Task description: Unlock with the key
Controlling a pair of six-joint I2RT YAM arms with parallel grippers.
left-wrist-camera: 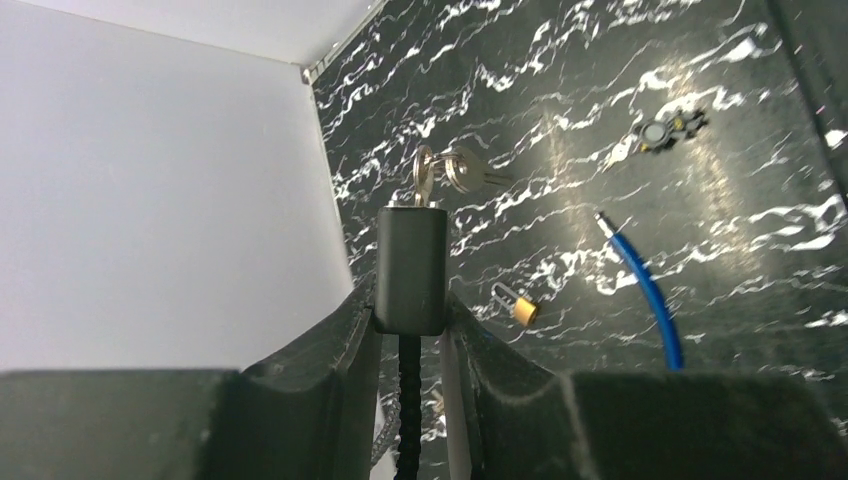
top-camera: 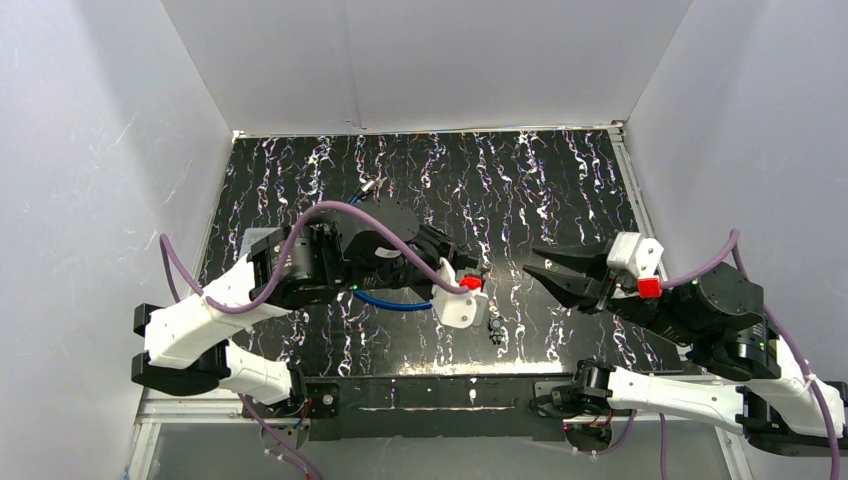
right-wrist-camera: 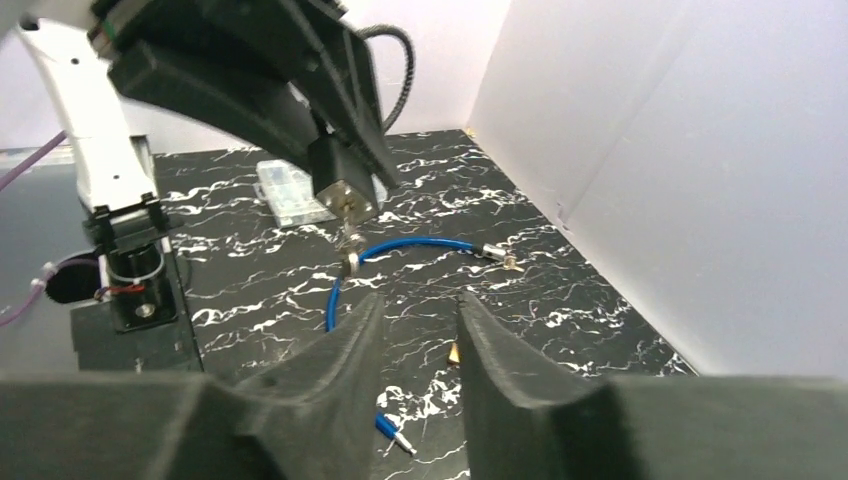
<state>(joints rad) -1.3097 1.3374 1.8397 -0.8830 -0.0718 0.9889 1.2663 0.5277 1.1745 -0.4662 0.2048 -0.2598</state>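
**Item record: black lock in left gripper, key seated in its end**

1. Left gripper (left-wrist-camera: 410, 308). Fingers (left-wrist-camera: 340, 345) pressed in on both flanks of the black lock (left-wrist-camera: 410, 260), pinching it. The lock body stands out beyond the fingertips, clear of the table (top-camera: 560, 190).
2. Key (left-wrist-camera: 424, 178). Set in the far end of the lock, beyond the left fingertips. A second key (left-wrist-camera: 468, 172) sits on the same ring, just to one side of it.
3. Braided black cable (left-wrist-camera: 408, 410). Leaves the near end of the lock and passes back through the gap between the left fingers.
4. Right gripper (right-wrist-camera: 420, 302). Fingers (right-wrist-camera: 340, 370) spread, nothing between them. The tips point towards the keyed end of the lock and stand apart from it, with open table between.
5. Blue cable (right-wrist-camera: 420, 245). Lies on the table ahead of the right fingertips, below the held lock. One metal-tipped end lies beyond the tips to their right, and the other lies under them.
6. Small brass padlock (left-wrist-camera: 521, 309). Rests on the table just past the left fingertips, off to their right. It is not held.
7. Black toothed part (left-wrist-camera: 664, 130). On the table, well beyond the left fingers and to their right.
8. Clear plastic box (right-wrist-camera: 287, 190). On the table far ahead of the right fingers, behind the left gripper.
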